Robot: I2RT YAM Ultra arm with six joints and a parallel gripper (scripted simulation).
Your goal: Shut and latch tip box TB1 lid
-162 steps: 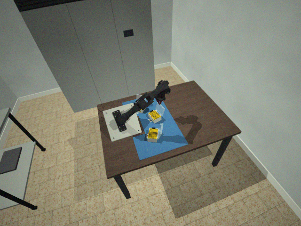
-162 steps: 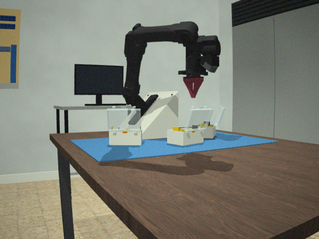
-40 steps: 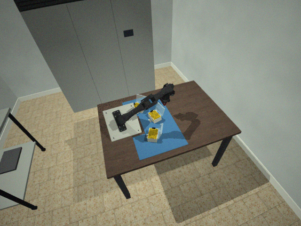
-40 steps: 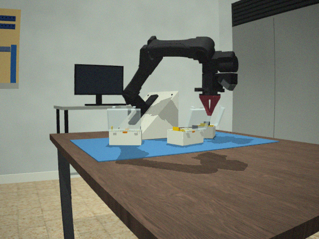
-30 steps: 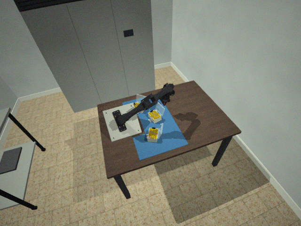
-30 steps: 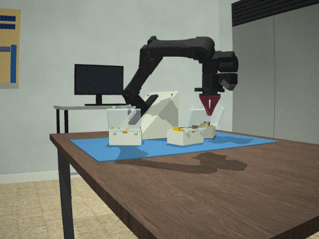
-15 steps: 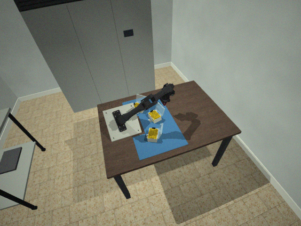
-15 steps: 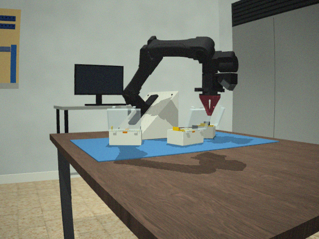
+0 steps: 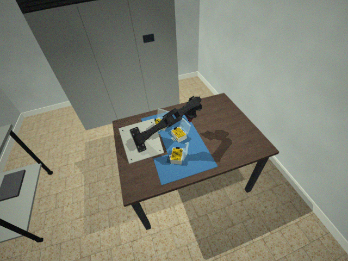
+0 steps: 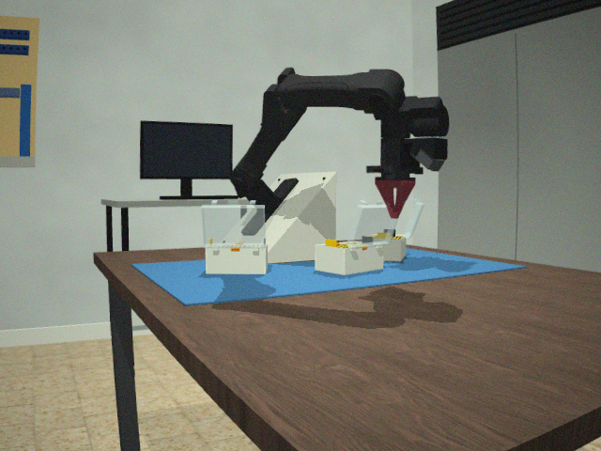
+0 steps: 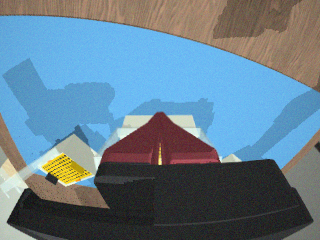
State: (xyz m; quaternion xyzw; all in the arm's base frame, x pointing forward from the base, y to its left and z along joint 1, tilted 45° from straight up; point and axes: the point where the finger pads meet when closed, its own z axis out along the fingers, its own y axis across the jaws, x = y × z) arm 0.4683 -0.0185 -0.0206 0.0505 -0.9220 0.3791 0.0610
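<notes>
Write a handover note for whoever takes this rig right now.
Gripper: shut, empty, pointing down over the far end of the box row.
Boxes: all three stand on the mat: left box, middle box, far box.
Done: nothing yet; no lid looks shut. The left box's lid stands upright.
IDs: stickers are too small to read here, so I cannot tell which box is TB1.
Left: confirm TB1, push its lid over, press the front edge until it latches. Leave the other two lids open.
</notes>
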